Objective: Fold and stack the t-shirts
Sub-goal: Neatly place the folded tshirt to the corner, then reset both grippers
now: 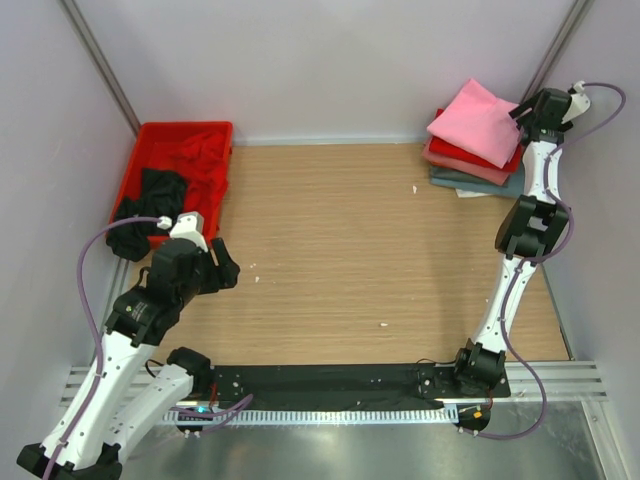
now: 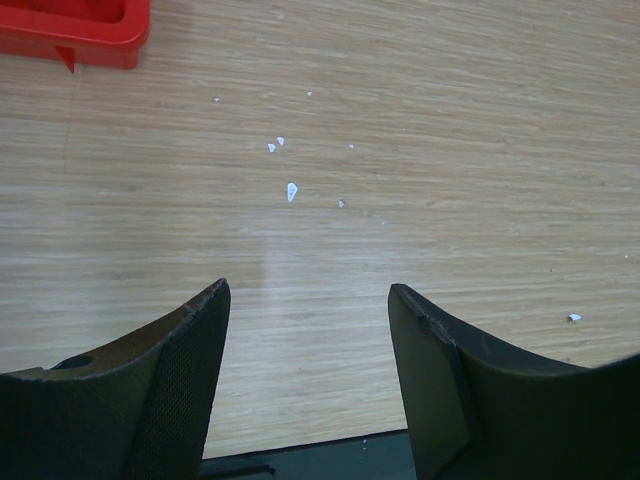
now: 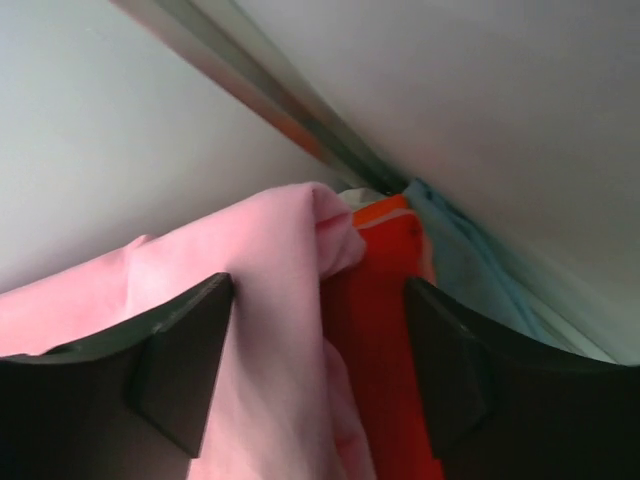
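Observation:
A stack of folded t-shirts lies at the back right corner: light pink (image 1: 472, 120) on top, then bright red (image 1: 468, 154), salmon (image 1: 455, 165) and grey-blue (image 1: 478, 183). My right gripper (image 1: 521, 113) is at the pink shirt's right corner. In the right wrist view it (image 3: 318, 300) stands open, its jaws either side of the pink fold (image 3: 265, 290) and the red shirt's edge (image 3: 385, 300), with grey-blue cloth (image 3: 470, 270) beyond. A red shirt (image 1: 205, 150) and a black shirt (image 1: 150, 205) lie crumpled in the tray. My left gripper (image 1: 226, 266) (image 2: 308, 295) hangs open over bare wood.
The red plastic tray (image 1: 152, 128) stands at the back left, and its corner (image 2: 80, 35) shows in the left wrist view. White crumbs (image 2: 291, 190) dot the wooden table (image 1: 340, 250). Grey walls close in behind and beside the stack.

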